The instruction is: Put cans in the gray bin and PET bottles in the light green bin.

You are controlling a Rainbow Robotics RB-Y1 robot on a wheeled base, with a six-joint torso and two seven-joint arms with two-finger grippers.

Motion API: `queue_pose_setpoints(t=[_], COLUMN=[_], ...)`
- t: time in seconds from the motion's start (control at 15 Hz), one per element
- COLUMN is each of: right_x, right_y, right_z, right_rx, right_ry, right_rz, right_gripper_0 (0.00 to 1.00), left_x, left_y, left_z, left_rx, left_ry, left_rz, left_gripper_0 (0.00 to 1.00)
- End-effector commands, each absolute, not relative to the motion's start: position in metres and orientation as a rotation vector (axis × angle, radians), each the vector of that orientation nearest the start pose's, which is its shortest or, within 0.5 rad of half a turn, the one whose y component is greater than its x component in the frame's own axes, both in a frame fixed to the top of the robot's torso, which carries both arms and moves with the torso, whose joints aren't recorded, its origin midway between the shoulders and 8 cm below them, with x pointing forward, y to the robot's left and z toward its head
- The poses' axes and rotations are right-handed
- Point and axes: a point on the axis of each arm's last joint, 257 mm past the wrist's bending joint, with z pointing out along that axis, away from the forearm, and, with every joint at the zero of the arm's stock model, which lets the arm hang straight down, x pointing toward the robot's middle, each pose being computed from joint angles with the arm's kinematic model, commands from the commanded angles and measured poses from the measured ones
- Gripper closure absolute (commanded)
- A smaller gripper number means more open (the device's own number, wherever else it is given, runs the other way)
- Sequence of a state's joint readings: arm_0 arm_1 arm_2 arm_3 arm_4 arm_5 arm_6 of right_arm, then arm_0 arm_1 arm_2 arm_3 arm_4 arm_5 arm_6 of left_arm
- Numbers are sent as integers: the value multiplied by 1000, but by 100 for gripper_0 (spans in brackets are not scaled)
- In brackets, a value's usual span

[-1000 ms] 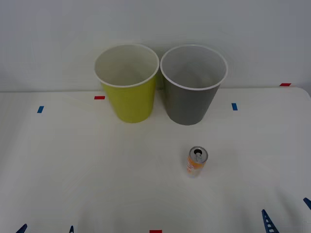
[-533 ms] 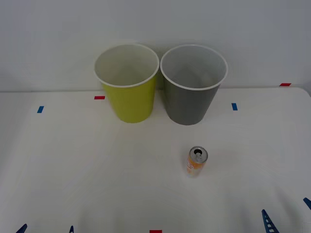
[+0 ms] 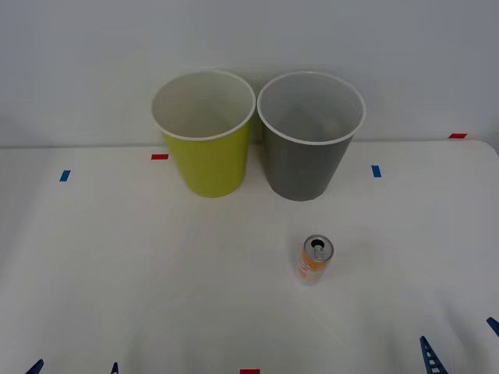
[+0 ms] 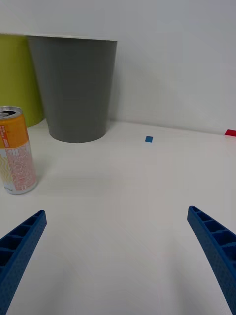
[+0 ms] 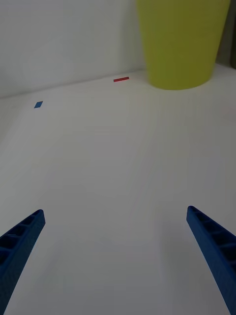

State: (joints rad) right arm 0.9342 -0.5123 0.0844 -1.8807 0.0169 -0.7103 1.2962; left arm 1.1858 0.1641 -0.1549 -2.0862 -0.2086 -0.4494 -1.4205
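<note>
One can [image 3: 316, 259] stands upright on the bench [image 3: 117, 257], out in the open toward the near right part, in front of the gray bin [image 3: 308, 136] and well apart from it. Nothing has shifted in the last second: the can sits where it sat, both bins keep their places side by side along the far edge, and the claws have not advanced. To my eye that means the sorting has not begun; the can has yet to be grasped, and its place is the gray bin, not the light green bin [image 3: 207, 132] to the left of it.

The right claw [image 4: 118, 256] waits low over the near right corner with its fingers spread wide, holding nothing; from its wrist camera the can lies off to one side, nearer one finger than the other, so I judge it must swing across before closing. The left claw [image 5: 115, 256] hangs wide and empty too over the near left part of the bench, facing the green bin.

Much is cut off. From the front, just blue fingertips poke up at the near edge. The bins' bottoms are hard to read from this angle; they look empty, but I would not swear to it. No PET bottle is to be seen on the bench.
</note>
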Motion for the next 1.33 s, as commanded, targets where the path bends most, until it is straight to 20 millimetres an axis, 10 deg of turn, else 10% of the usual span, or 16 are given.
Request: queue_pose_setpoints(t=[0.07, 0.87, 1.33], right_x=[236, 230, 245], right_y=[-304, -292, -214], right_z=[-256, -269, -264], right_rx=[-248, -209, -310], right_ry=[1546, 1558, 1477], right_rz=[78, 121, 314], right_gripper_0=[0, 0, 0], left_x=[198, 198, 198], left_y=[268, 268, 268], left_z=[-286, -286, -286], left_rx=[98, 98, 98], left_ry=[1768, 1768, 1768], left_rz=[147, 147, 147], left_gripper_0=[0, 0, 0])
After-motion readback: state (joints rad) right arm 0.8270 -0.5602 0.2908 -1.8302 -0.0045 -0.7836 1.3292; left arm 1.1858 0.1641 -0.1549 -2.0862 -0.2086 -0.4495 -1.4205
